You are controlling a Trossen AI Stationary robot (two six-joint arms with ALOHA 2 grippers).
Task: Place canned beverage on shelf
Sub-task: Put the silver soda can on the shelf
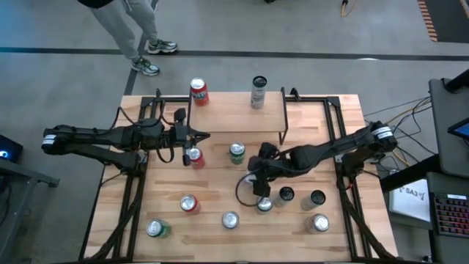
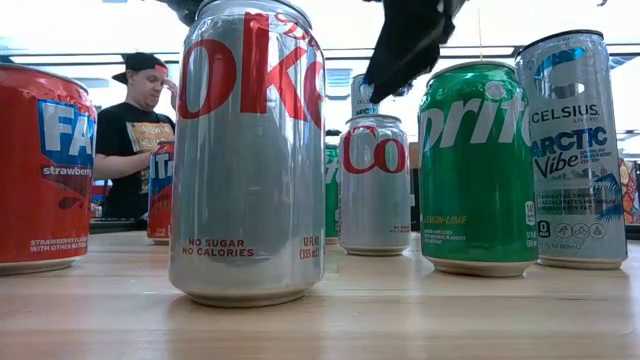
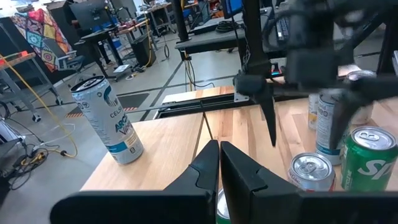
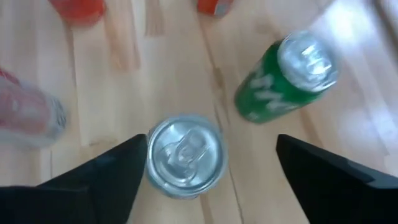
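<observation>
Nearest the low camera, a silver can [image 2: 247, 150] stands on the desk [image 1: 212, 227]. Right claw [image 4: 208, 165], fingers wide apart, hangs over another silver can [image 4: 183, 155] at lower centre. Left claw [image 3: 219, 163], fingers together, sits centre-left. Shelf [image 1: 234, 110] at upper centre carries two cans
</observation>
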